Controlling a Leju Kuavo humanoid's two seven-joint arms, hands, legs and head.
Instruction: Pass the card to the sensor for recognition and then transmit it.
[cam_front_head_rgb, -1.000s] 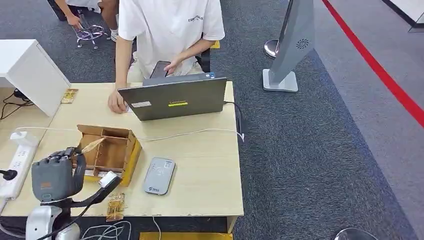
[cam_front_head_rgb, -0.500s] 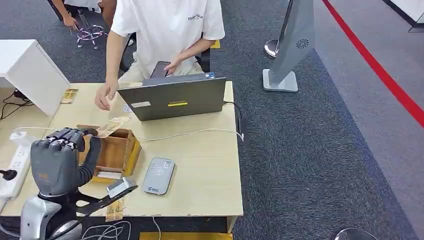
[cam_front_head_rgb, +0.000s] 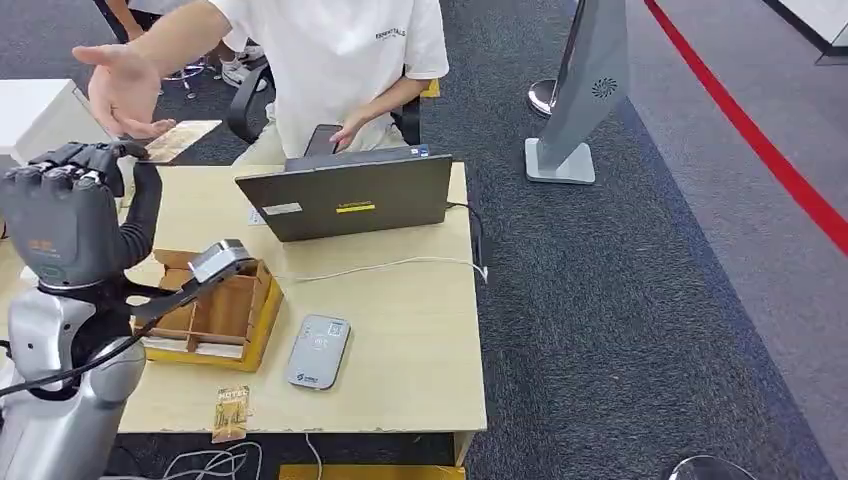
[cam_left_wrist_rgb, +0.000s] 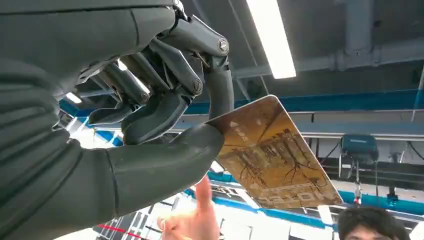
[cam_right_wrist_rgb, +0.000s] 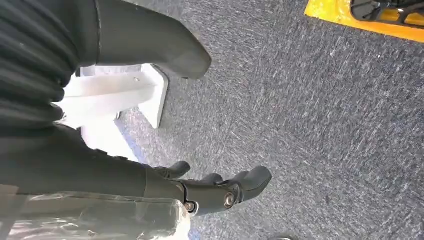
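The left hand (cam_front_head_rgb: 65, 215) is raised above the far left corner of the wooden table (cam_front_head_rgb: 400, 330), pinching a gold printed card (cam_front_head_rgb: 180, 140) between its thumb and a finger; the wrist view shows the card (cam_left_wrist_rgb: 270, 152) clamped at one corner, the rest sticking out free. A person's hand (cam_front_head_rgb: 125, 90) is open just above the card, and whether it touches the card I cannot tell. The right hand (cam_right_wrist_rgb: 220, 192) hangs over grey carpet with its fingers loosely curled and apart, holding nothing.

On the table, a grey card reader (cam_front_head_rgb: 318, 351) lies flat near the front edge. Just left of the reader sits an open wooden box (cam_front_head_rgb: 215, 315) with dividers. In front of the box, at the table's front edge, lies another small gold card (cam_front_head_rgb: 231, 411). Behind the reader, at the far edge, stands a dark laptop (cam_front_head_rgb: 350, 195), its lid back towards the robot, and a white cable (cam_front_head_rgb: 400, 264) runs across the table between laptop and reader. The person in a white shirt (cam_front_head_rgb: 340, 60) sits behind the laptop.

Right of the table the floor is dark grey carpet (cam_front_head_rgb: 640, 330), crossed by a red line (cam_front_head_rgb: 750, 135). A grey stand (cam_front_head_rgb: 585, 95) on a flat base rises from the carpet beyond the table's far right corner.
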